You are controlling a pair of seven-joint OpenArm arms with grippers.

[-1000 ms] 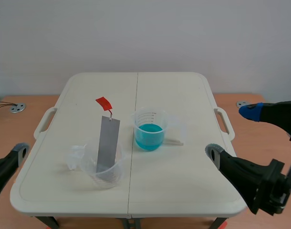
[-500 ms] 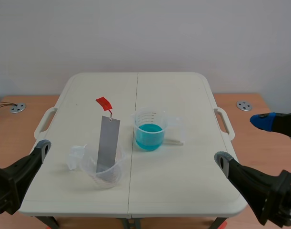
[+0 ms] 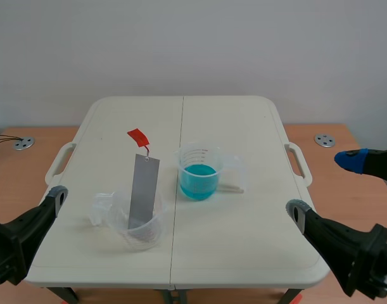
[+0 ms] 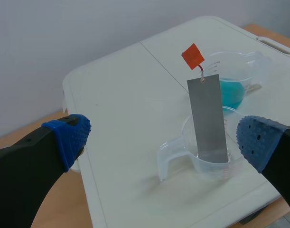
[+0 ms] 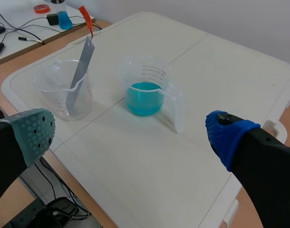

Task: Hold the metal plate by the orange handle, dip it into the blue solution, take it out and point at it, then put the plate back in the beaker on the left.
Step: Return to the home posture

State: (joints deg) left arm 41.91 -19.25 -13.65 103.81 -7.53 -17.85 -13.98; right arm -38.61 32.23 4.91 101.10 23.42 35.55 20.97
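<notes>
Held beside the table, the left gripper hangs released, the right gripper too; the orange handle of the metal plate waits ungrasped.

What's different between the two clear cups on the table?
The left beaker holds only the metal plate, leaning in it; the right beaker holds blue solution and no plate. The left beaker's handle points left in the scene view, the right beaker's right. Both are clear plastic.
</notes>
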